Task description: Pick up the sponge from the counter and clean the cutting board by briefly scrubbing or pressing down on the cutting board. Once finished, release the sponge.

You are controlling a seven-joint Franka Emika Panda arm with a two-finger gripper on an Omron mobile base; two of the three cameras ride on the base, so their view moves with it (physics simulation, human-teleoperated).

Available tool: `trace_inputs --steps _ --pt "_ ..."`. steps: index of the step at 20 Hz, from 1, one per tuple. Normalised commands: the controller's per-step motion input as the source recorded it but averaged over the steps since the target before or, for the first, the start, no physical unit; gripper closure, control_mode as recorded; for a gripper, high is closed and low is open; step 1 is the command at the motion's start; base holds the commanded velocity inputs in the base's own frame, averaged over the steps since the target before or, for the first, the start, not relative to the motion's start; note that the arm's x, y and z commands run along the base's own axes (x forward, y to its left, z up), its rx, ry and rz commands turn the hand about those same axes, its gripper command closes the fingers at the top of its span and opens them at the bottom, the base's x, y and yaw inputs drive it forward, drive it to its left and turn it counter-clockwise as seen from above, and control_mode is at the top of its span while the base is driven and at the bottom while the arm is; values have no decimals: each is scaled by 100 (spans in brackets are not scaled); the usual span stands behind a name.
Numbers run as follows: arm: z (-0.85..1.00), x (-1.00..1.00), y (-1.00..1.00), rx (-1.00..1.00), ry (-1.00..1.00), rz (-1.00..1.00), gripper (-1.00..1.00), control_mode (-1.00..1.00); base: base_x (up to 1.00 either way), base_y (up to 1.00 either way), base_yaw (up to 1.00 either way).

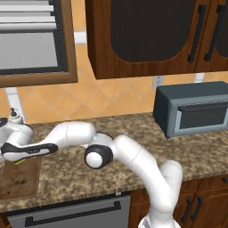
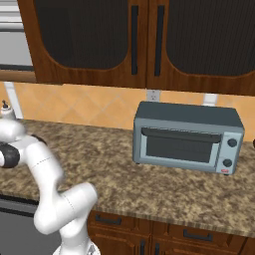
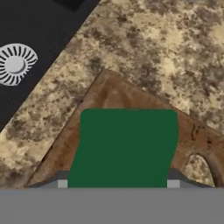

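Pinching sponge [image 3: 127,146], pincer [image 3: 118,183] over cutting board [image 3: 109,94] on granite counter [image 3: 166,43].

Sponge [image 3: 127,146] above cutting board [image 3: 109,94] on counter [image 3: 175,48].

From behind the arm on its left, we look forward and down over the speckled brown-and-beige granite worktop [image 1: 80,173] toward the tiled wall, the grey toaster oven [image 1: 192,108] at far right. From behind on the right, we face the same worktop [image 2: 164,189] with that oven [image 2: 187,135] near centre; both views share it and the dark wooden cabinets [image 1: 151,35]. Our hand camera looks closely down on the stained brown wooden cutting board [image 3: 109,94], sitting just above it.
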Motion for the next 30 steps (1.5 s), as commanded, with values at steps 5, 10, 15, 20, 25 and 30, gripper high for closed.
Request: trace_inputs --steps 5,10,15,20,25,30 --pt "-47 31 13 -4 11 0 100 -100 0 0 0" --pt "-55 14 36 -10 10 0 100 -100 0 0 0" --pt "-39 -22 24 -4 1 0 100 -100 0 0 0" --pt "-40 -48 4 0 6 0 100 -100 0 0 0" --pt "-33 -83 5 0 0 0 100 -100 0 0 0" --pt "-42 -85 7 0 -1 0 100 -100 0 0 0"
